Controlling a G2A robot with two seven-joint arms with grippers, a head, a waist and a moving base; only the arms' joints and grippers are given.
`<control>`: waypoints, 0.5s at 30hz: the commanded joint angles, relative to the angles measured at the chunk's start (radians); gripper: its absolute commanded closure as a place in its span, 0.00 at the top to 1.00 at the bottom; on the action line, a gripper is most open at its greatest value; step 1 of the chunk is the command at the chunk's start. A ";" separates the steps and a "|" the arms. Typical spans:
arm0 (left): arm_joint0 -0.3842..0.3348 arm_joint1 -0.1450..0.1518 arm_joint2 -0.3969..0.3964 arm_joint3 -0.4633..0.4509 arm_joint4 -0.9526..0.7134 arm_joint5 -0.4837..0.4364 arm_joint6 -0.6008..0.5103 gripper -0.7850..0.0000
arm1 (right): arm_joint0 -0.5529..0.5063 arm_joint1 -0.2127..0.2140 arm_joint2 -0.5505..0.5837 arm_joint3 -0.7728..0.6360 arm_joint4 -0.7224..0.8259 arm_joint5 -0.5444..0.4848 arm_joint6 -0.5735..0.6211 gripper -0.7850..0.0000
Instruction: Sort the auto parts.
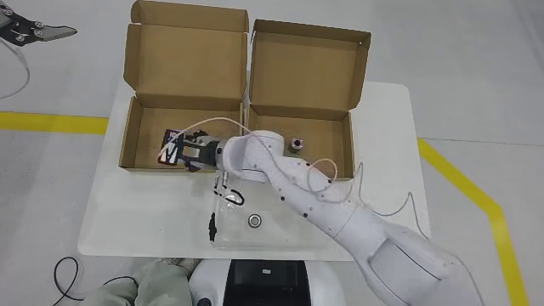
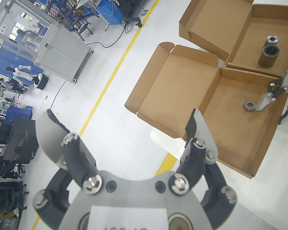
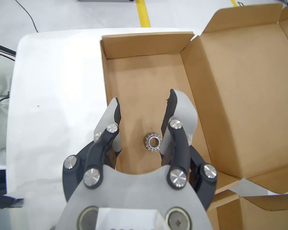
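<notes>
White tabletop (image 1: 391,136), set on a pale workshop floor marked with yellow lines, carries two open cardboard boxes that touch side by side. The first box (image 1: 146,136) holds a small bearing (image 3: 153,141) lying flat on its bottom. The right tool (image 3: 144,105) hangs well above the first box with its fingers spread and nothing gripped, and the bearing lies below them. The left tool (image 2: 121,119) is well away from the first box, out over the floor, wide open and empty. The second box (image 1: 327,136), next to the first box, holds a dark upright tube (image 2: 268,57) with a smaller metal sleeve (image 2: 271,39) just beside it. Near the first box, on its robot side, a clear plastic bag (image 1: 272,231) lies on the tabletop with a ring (image 1: 254,220) on or in it.
</notes>
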 commanded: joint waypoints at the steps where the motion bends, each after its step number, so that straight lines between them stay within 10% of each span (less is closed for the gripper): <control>1: 0.000 0.000 0.000 0.000 0.000 0.000 0.000 1.00 | -0.062 0.029 0.033 -0.110 -0.027 -0.026 0.032 0.45; 15: 0.000 0.000 0.000 0.000 0.000 0.000 0.000 1.00 | -0.520 0.203 0.302 -0.601 -0.152 -0.301 0.164 0.43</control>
